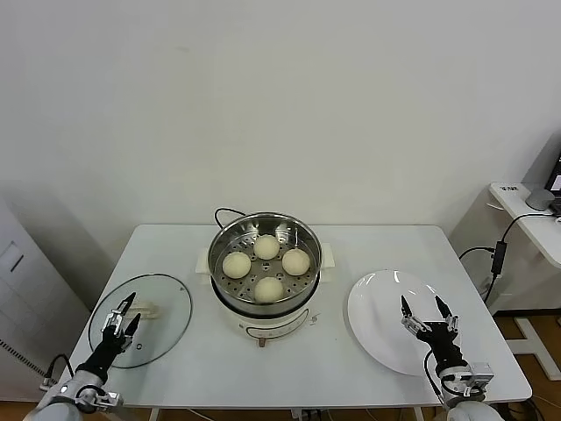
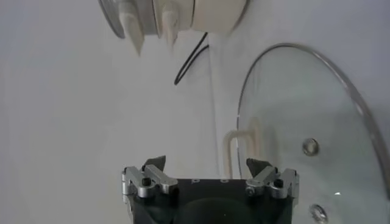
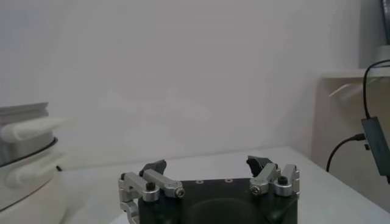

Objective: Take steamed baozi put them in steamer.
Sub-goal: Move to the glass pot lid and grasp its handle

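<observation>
Nearest to us, at the table's (image 1: 175, 368) front left corner, our left gripper (image 1: 123, 321) hangs over the near part of the glass lid (image 1: 166, 303), its jaws spread and grasping nothing. In the left wrist view the lid's cream handle (image 2: 234, 146) lies just ahead of the open fingers (image 2: 153, 164). At the front right corner our right gripper (image 1: 427, 316) hovers over the near edge of the white plate (image 1: 377, 307), likewise released and holding nothing; the plate is bare.

Farther back, at the middle of the table, sits the steamer (image 1: 266, 235) on its white cooker base (image 1: 263, 326). All four steamed baozi (image 1: 266, 246) rest inside the steel basket on its perforated bottom, set in a diamond and close together. A black cord (image 1: 226, 211) loops from the back of the base toward the table's far edge.
</observation>
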